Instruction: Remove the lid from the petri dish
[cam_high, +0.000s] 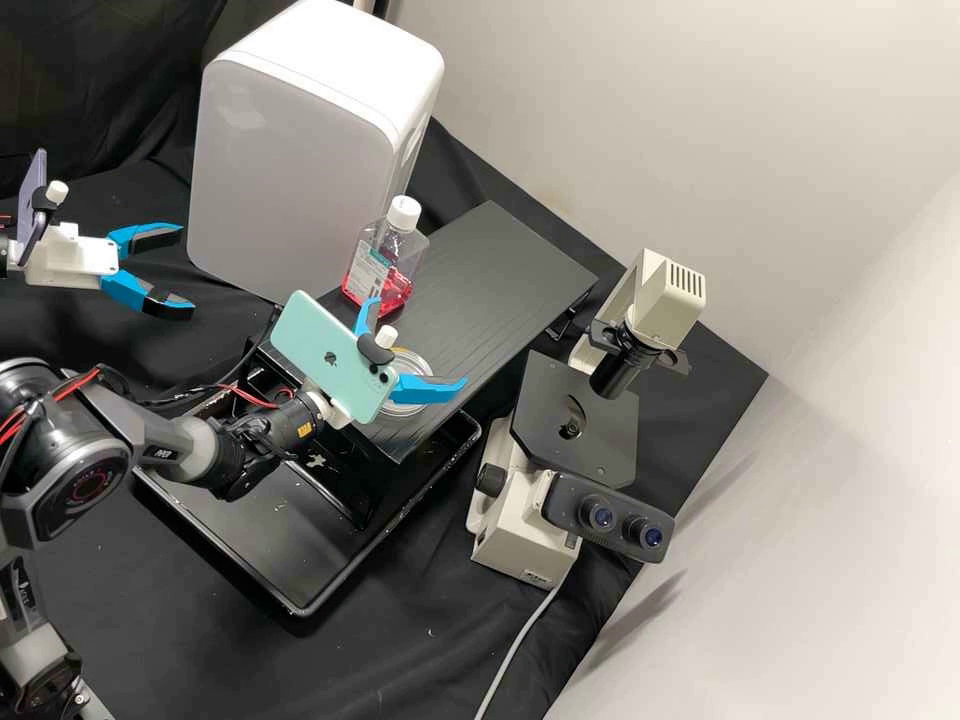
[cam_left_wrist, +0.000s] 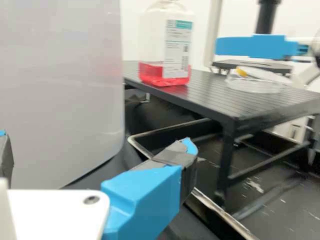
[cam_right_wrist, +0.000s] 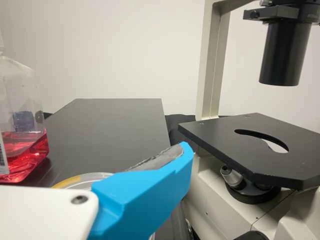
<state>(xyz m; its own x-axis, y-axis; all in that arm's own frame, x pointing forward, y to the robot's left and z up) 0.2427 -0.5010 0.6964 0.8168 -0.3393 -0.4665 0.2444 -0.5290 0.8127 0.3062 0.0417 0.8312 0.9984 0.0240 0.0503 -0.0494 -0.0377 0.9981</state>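
Black bench (cam_high: 430, 640), high view: a flask of red liquid (cam_high: 385, 268) on a raised platform (cam_high: 510, 270), the petri dish (cam_high: 410, 366) just beside the flask, apparently lidded. The right gripper (cam_high: 415, 345) straddles it, jaws wide, clasping nothing. Well apart from the flask, the left gripper (cam_high: 150, 268) hangs spread and empty. Left wrist view: the dish sits to the right of the flask. Right wrist view: one finger (cam_right_wrist: 150, 185) overhangs the dish rim. Closing too low could pinch both halves, dragging the whole dish.

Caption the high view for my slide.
Right gripper open at the petri dish on the black platform; left gripper open near the white box.
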